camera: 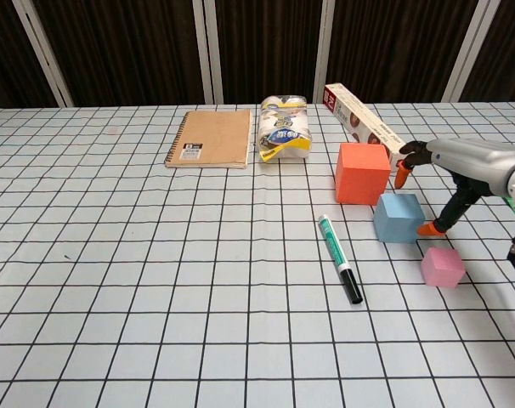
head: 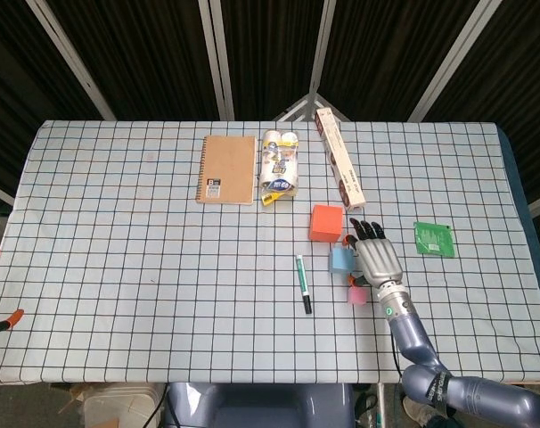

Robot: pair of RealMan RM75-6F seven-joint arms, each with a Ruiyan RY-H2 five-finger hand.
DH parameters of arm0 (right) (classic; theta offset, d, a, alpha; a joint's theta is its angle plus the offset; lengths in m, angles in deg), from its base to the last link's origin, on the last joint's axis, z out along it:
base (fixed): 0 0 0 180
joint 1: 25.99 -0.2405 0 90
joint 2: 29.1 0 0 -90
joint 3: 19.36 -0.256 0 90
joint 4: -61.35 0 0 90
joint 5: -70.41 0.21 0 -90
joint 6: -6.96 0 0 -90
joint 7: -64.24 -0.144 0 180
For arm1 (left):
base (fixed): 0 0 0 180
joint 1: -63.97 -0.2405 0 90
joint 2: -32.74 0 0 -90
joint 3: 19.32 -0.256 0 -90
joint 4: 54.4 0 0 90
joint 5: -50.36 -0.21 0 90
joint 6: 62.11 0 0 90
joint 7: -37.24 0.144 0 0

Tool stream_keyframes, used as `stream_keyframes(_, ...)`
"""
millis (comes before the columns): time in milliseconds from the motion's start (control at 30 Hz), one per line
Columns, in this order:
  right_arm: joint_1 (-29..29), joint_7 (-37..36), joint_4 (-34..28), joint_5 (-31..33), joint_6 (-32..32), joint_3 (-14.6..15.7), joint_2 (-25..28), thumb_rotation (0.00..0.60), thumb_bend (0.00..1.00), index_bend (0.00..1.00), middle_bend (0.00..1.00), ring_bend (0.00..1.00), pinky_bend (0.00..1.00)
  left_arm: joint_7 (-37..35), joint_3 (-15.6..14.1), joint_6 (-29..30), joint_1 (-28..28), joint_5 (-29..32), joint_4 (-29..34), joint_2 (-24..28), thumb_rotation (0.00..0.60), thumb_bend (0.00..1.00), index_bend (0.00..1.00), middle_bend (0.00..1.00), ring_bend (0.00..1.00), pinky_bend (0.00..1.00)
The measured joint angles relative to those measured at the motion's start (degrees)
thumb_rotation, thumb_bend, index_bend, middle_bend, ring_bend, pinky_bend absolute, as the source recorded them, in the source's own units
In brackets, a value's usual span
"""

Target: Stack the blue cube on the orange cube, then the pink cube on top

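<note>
Beside the blue cube (camera: pixel 398 218), the right hand (camera: pixel 461 170) hovers spread wide, seemingly not gripping; closing off-centre could nudge it into the orange cube (camera: pixel 362 173).

The right hand (head: pixel 375 259) hovers just to the right of the blue cube (head: pixel 339 260).

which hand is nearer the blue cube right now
Right. The right hand hovers just beside the blue cube, fingers spread around its right side, not yet gripping it. The left hand shows only at the left edge of the head view.
</note>
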Motion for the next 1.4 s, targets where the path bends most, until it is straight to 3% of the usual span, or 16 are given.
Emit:
stream_keyframes(367,-1.4,-0.1,1.9,0.9,0.1,0.5,-1.8,0.600,0.25,0.39,0.00,0.00,0.00,0.0,0.1,-0.1,0.1,0.4,-0.1,0.0,0.600,0.13,0.08,0.00,0.00,0.00)
stream_keyframes(600,-1.9,-0.3,2.7,1.4,0.6,0.5,-2.4,0.600,0.38,0.46,0.00,0.00,0.00,-0.1,0.1,0.0,0.1,0.6,-0.1,0.1,0.600,0.13,0.08,0.00,0.00,0.00)
stream_keyframes(833,-1.7,-1.0,2.1,1.1,1.2,0.7,-1.6,0.600,0.39,0.47,0.00,0.00,0.00,0.0,0.0,0.2,0.0,0.5,-0.1,0.1,0.600,0.13,0.08,0.00,0.00,0.00)
stream_keyframes(1133,-0.9,1.2,-5.1,0.9,4.8,0.2,4.0,0.600,0.39,0.47,0.00,0.00,0.00,-1.0,-0.3,0.1,0.0,-0.2,0.1,0.4,0.600,0.13,0.08,0.00,0.00,0.00)
stream_keyframes(1400,-3.5,9.6,-13.2,4.9,7.5,-2.6,9.0,0.600,0.39,0.47,0.00,0.00,0.00,-1.9,-0.3,0.1,-0.2,-0.2,0.0,0.8,0.600,0.13,0.08,0.00,0.00,0.00)
